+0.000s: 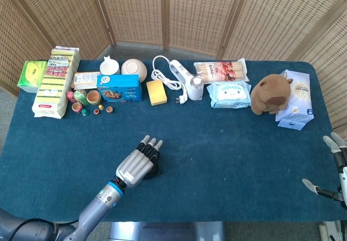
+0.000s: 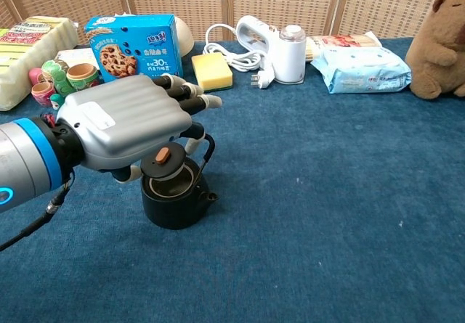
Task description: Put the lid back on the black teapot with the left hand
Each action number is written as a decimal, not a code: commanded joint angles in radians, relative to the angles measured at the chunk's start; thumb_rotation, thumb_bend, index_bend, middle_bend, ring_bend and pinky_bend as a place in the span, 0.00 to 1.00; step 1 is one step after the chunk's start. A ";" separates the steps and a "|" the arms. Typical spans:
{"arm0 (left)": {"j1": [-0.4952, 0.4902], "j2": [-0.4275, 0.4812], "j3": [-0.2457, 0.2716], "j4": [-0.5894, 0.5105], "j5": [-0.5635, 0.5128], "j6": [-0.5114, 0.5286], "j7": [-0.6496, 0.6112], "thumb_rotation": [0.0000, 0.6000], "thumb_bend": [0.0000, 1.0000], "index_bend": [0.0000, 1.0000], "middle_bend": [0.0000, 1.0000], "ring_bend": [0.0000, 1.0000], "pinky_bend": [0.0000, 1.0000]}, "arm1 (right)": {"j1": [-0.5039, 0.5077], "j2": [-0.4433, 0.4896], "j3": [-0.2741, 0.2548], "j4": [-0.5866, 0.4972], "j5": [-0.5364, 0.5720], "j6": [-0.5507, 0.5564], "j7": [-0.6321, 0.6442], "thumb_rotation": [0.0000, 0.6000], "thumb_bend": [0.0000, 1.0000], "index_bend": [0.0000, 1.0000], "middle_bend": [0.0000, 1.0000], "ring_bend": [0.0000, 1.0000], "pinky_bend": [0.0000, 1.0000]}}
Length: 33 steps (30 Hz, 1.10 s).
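The black teapot (image 2: 176, 205) stands on the blue table, its handle upright behind the opening. My left hand (image 2: 123, 125) hovers directly over it and holds the dark lid (image 2: 164, 165) with a red knob, tilted just above the pot's rim. From the head view, the left hand (image 1: 139, 164) covers nearly all of the teapot (image 1: 155, 170), and the lid is hidden. My right hand (image 1: 336, 165) sits at the table's right edge with fingers spread, holding nothing.
Along the back lie a blue cookie box (image 2: 133, 42), a yellow sponge (image 2: 212, 72), a white handheld appliance with cable (image 2: 251, 36), a wipes pack (image 2: 367, 69) and a brown plush animal (image 2: 439, 41). Small nesting dolls (image 2: 57, 78) stand at the left.
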State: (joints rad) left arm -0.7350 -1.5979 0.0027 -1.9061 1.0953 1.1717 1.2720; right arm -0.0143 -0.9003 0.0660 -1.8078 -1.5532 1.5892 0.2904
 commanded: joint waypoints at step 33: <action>-0.042 -0.042 0.013 -0.010 -0.098 0.033 0.066 1.00 0.24 0.30 0.00 0.00 0.06 | -0.003 0.005 -0.002 0.000 0.000 0.003 0.009 1.00 0.07 0.06 0.00 0.00 0.00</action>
State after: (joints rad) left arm -0.7760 -1.6396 0.0152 -1.9140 1.0014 1.2021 1.3345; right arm -0.0173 -0.8955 0.0641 -1.8078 -1.5531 1.5924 0.2998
